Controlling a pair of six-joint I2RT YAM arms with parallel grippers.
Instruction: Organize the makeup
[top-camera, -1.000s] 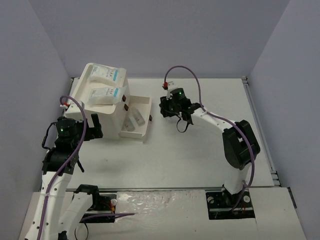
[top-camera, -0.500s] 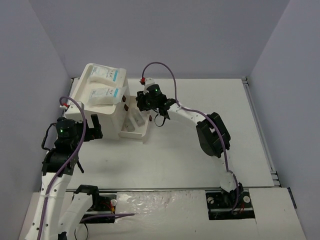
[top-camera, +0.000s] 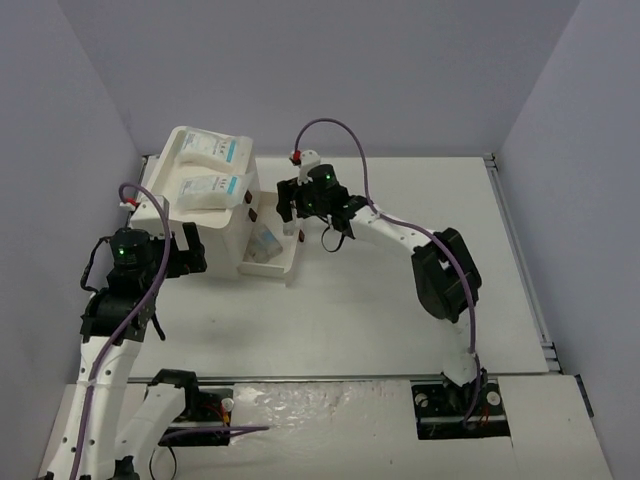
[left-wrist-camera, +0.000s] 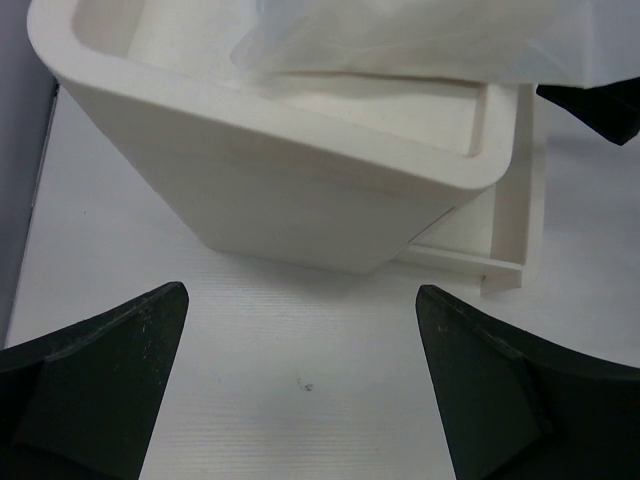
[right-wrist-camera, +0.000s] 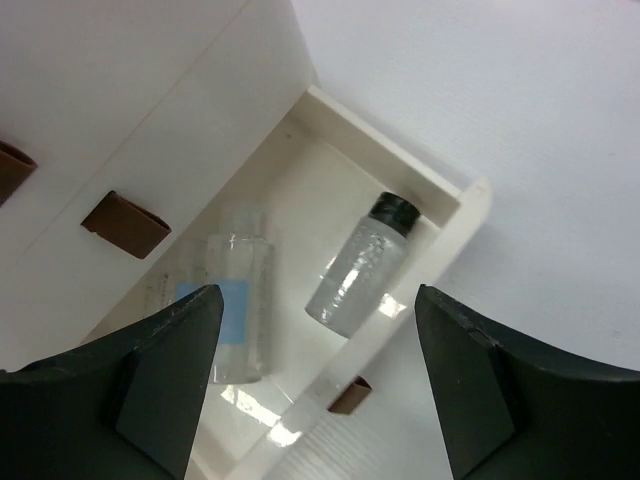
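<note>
Two flat white packets with teal labels (top-camera: 208, 148) (top-camera: 210, 188) lie on top of the white box (top-camera: 225, 235). Its lower drawer (top-camera: 285, 262) is pulled out. In the right wrist view the drawer (right-wrist-camera: 440, 200) holds three small clear tubes, one with a blue label (right-wrist-camera: 235, 310) and one with a black cap (right-wrist-camera: 365, 270). My right gripper (top-camera: 298, 215) (right-wrist-camera: 320, 400) hovers open and empty above them. My left gripper (top-camera: 192, 255) (left-wrist-camera: 300, 400) is open and empty over bare table, just in front of the box's left side (left-wrist-camera: 300, 190). No brushes or brown stick are in view.
Brown drawer knobs (right-wrist-camera: 125, 222) (right-wrist-camera: 350, 395) sit on the box front and the drawer front. A crinkled clear packet edge (left-wrist-camera: 420, 35) overhangs the box top. White table (top-camera: 400, 300) stretches to the right of the box, with grey walls around it.
My right arm swung left from the table's middle to above the open drawer, then eased slightly back right. My left arm barely shifted.
</note>
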